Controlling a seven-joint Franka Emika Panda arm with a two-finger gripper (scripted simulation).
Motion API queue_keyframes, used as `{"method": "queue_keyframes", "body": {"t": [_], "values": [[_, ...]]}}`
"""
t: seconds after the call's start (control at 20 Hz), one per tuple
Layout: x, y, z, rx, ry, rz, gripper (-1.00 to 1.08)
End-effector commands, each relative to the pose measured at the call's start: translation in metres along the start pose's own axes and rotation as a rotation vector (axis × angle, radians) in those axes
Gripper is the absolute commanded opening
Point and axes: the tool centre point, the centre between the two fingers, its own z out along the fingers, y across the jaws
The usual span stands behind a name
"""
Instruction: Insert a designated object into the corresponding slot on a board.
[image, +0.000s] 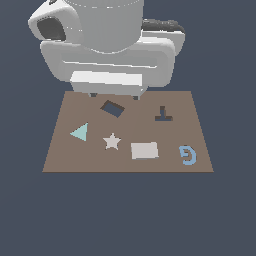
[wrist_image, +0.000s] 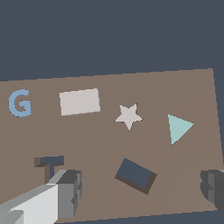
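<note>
Nearest the front edge of the flat brown oblong board (image: 60, 160) lies a row of pieces: a blue letter G (image: 188, 155) toward the exterior view's right, then the flat pale grey-beige rectangular block (image: 144, 150), a pale star (image: 112, 141) and a teal triangle (image: 80, 132) toward the left. The block sits flat and free, touched by nothing, with the star just beside it. Farther back are the two dark openings, the tilted dark blue-grey rectangular cutout (image: 112, 108) and a dark T-shaped cutout (image: 163, 115), well apart from each other. Beyond those, the big white arm hangs over the far edge with its gripper (image: 114, 95) above the board; in the wrist view the two fingers (wrist_image: 70, 192) stand wide apart on either side of the tilted cutout and hold nothing. The pick has not begun, as I judge it. To do it well the hand should travel forward over the block, square its fingers across the block's short sides, and come straight down so the star is not touched. Since the cutout lies at an angle to the block, the wrist will need to turn before lowering it in.
</note>
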Motion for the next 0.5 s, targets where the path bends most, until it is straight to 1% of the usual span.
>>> {"method": "queue_keyframes", "body": {"t": [0.0, 0.45], "values": [[0.0000, 0.0000, 0.0000, 0.000, 0.000, 0.000, 1.00], [-0.0002, -0.0038, 0.0045, -0.001, -0.001, 0.047, 1.00]]}}
